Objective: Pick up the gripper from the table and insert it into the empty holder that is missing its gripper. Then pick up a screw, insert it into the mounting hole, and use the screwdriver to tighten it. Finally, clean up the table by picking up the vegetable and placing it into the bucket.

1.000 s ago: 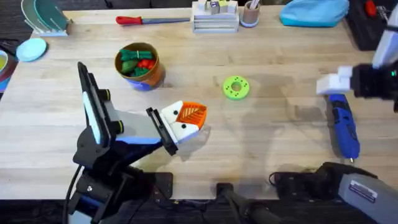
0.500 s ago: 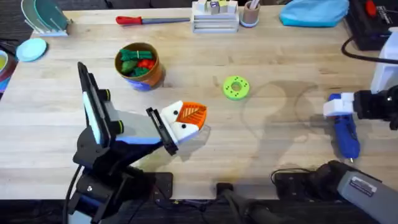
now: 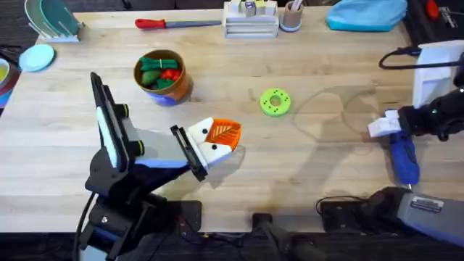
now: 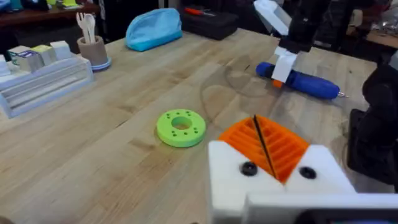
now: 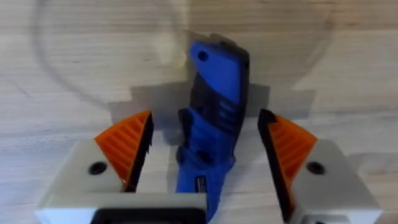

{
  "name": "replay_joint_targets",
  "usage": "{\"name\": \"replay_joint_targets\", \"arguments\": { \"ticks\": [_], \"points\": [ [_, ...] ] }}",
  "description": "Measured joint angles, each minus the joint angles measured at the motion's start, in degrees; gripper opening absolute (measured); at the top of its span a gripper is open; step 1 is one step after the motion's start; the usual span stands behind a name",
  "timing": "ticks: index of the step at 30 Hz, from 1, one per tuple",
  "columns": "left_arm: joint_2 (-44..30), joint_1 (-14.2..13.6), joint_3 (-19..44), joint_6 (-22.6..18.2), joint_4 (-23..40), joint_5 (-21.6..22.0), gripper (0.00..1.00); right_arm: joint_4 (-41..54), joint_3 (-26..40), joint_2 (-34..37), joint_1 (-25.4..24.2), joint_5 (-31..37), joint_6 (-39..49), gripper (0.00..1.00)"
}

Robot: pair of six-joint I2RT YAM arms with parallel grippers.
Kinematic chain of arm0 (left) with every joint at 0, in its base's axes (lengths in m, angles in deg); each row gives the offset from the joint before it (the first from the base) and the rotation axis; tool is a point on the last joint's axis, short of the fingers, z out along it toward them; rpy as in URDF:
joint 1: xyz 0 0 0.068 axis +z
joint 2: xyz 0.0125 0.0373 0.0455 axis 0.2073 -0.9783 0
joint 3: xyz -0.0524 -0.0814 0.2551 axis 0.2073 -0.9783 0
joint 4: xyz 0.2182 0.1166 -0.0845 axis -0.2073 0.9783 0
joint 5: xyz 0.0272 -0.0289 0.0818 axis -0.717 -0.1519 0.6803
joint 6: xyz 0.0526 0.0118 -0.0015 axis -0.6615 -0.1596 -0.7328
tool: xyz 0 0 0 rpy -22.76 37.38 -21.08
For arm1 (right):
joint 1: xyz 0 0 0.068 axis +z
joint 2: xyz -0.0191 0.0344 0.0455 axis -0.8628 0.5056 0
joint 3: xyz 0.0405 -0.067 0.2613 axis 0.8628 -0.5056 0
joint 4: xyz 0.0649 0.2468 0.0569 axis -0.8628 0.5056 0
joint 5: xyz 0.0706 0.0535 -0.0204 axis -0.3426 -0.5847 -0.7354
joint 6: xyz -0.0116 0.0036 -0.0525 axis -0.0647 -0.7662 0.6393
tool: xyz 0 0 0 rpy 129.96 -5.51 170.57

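Note:
The blue screwdriver [image 3: 404, 156] lies on the table at the right. My right gripper [image 3: 386, 126] hangs over its far end, open; in the right wrist view the screwdriver [image 5: 212, 106] lies between the orange pads [image 5: 127, 146] without touching either. My left gripper [image 3: 220, 135] sits low over the table's middle. Its orange pads [image 4: 283, 149] are pressed together, so it is shut, and I see nothing in it. The tan bucket [image 3: 176, 83] at the back left holds green and red toy vegetables [image 3: 158, 71]. The loose gripper, the empty holder and the screw are out of view.
A green disc with holes [image 3: 275, 101] lies between the arms. Along the far edge are a red-handled tool [image 3: 156, 23], a white organiser [image 3: 250, 22], a cup [image 3: 291, 16] and a blue pouch [image 3: 366, 14]. Bare wood stretches across the front middle.
My right gripper has come toward the near side and down over the screwdriver's far end. The left arm, bucket and disc have not moved.

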Motion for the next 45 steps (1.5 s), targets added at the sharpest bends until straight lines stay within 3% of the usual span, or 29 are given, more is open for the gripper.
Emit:
{"name": "replay_joint_targets", "arguments": {
  "ticks": [9,12,24,34,40,45],
  "points": [
    [0.00,0.00,0.00,0.00,0.01,0.00,0.004,-2.53,0.02,3.12,0.00,-0.23,2.55,0.988],
    [0.00,0.00,0.00,0.00,0.01,0.00,0.004,-2.62,0.24,3.81,0.00,-0.78,2.91,0.945],
    [0.00,0.00,0.00,0.00,0.01,0.00,0.004,-1.71,0.35,4.37,0.00,-3.62,3.79,0.527],
    [0.00,0.00,0.00,0.00,0.01,0.00,0.004,-2.69,0.39,4.54,-0.11,-2.52,4.00,0.310],
    [0.00,0.00,0.00,0.00,0.01,0.00,0.004,-4.00,0.37,4.74,-0.21,-0.82,3.96,0.030],
    [0.02,0.00,0.00,0.00,-0.01,0.00,0.004,-3.96,0.25,4.47,-0.23,-0.61,3.82,0.022]
  ]
}}
